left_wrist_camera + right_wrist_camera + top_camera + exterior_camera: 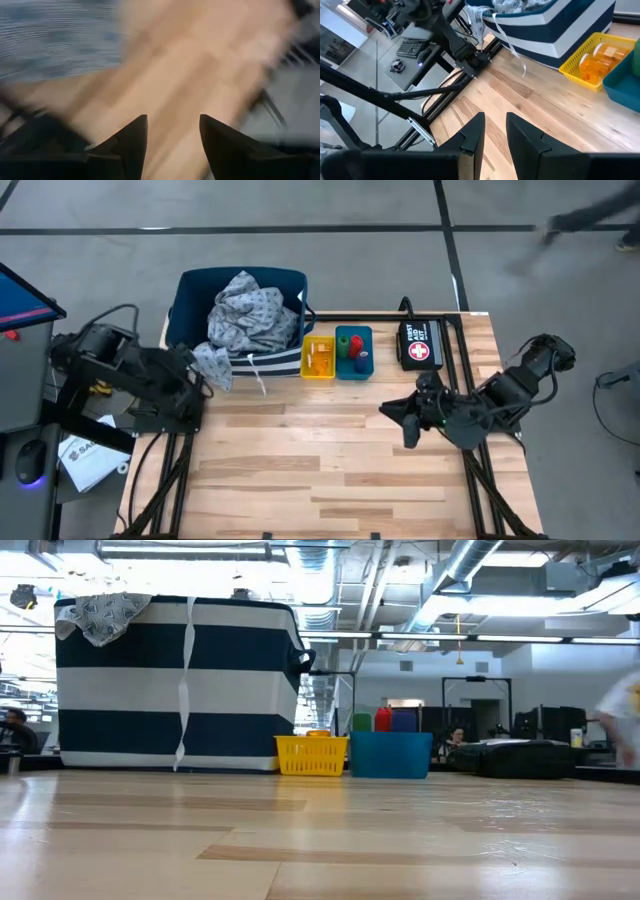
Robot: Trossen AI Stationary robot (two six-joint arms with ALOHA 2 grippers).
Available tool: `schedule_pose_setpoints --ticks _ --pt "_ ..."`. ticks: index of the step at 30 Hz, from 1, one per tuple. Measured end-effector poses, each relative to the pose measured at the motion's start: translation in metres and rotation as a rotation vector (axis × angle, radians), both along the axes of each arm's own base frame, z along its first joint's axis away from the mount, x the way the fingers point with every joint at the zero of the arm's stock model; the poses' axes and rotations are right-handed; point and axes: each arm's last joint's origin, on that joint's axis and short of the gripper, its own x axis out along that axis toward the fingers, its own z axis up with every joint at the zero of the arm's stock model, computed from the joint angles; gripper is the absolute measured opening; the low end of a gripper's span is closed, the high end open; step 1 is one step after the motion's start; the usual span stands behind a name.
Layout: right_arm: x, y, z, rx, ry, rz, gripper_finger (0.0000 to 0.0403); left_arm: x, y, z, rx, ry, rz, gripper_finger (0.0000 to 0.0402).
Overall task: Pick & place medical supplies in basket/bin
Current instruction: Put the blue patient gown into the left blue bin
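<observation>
The navy, white-striped basket point(190, 310) stands at the table's far left, with the grey-blue dotted gown cloth point(245, 310) bunched inside. One cloth flap point(213, 365) hangs over the basket's near rim. The yellow tray point(306, 370) holds orange pill bottles point(320, 357). The teal tray point(366, 366) holds green, red and blue rolls point(354, 346). My left gripper point(200, 383) hovers at the table's left edge beside the hanging flap, open, with nothing between its fingers point(131, 140). My right gripper point(395, 416) hangs over the table's right half, narrowly open and empty point(495, 120).
A black pouch with a red-and-white cross point(420, 343) lies right of the teal tray. Bare wood point(320, 460) covers the table's near half. A paper sheet point(85, 455) lies off the table's left edge. A blurred person point(625, 725) moves in the room behind.
</observation>
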Motion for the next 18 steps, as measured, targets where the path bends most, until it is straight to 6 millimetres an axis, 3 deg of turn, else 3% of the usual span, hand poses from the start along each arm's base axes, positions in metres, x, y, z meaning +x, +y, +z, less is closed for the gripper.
schedule_pose_setpoints --ticks 4,7,18 --pt "-0.003 0.002 -0.002 0.009 0.011 -0.003 0.0077 -0.004 0.004 -0.005 0.028 -0.008 0.283 0.0184" --pt "-0.005 0.004 -0.002 0.009 0.004 -0.015 0.0077 -0.009 0.006 -0.016 0.004 -0.007 0.394 0.0194" --pt "-0.009 0.008 -0.002 0.033 -0.015 -0.030 0.0077 0.002 0.003 -0.071 0.052 0.035 0.412 0.0245"
